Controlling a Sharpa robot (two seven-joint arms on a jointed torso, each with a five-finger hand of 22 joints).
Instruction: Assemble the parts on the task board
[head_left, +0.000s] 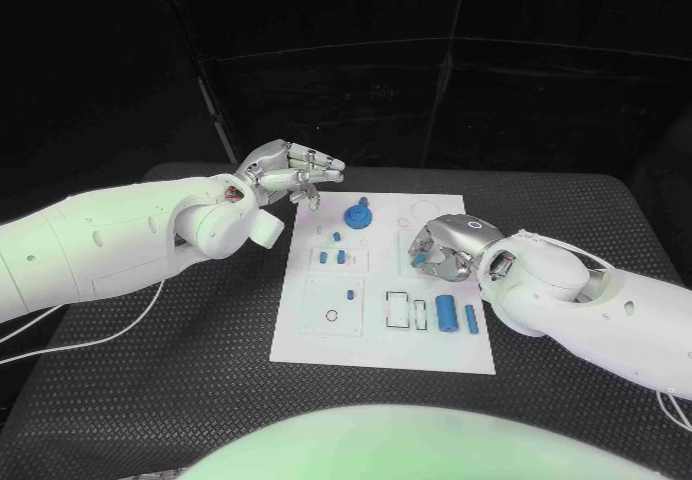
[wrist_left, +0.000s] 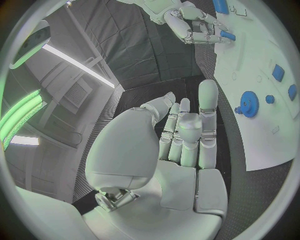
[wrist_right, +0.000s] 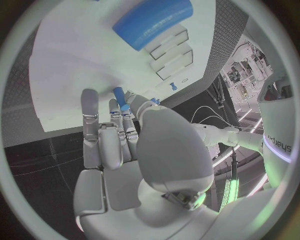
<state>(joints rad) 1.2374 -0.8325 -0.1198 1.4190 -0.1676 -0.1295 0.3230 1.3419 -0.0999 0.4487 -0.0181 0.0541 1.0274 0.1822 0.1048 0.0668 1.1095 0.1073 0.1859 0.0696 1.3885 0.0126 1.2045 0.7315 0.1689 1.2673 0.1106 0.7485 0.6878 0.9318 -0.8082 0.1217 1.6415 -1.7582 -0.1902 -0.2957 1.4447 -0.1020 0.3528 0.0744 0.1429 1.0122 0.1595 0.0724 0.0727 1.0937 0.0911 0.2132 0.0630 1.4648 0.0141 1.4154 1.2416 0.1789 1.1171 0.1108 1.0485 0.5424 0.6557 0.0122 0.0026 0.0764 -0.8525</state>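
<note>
Evidently the right hand (head_left: 440, 248) hung over the right-hand part of the task board (head_left: 325, 340), its fingers curled in on a small blue peg (wrist_right: 119, 95); the right wrist view showed the peg pinched near the fingertips, its free end pointing toward the white plate. The left hand (head_left: 289, 170) hovered just off the board's far left corner, fingers loosely curled with nothing in them, so far as the left wrist view let me judge. On the board a blue gear (head_left: 358, 214) stood near the far edge, several small blue pieces (head_left: 333, 257) lay below it, and a blue cylinder (head_left: 447, 311) lay beside the rectangular slots (head_left: 405, 309) nearer the robot. The step in hand looked like carrying the peg to its hole; the grip seemed slight, and a peg held so close to its end might tilt or slip on meeting the hole's rim. The curled fingers also hid the target from above, so a misaligned descent could jam the peg or knock over parts standing close by.
</note>
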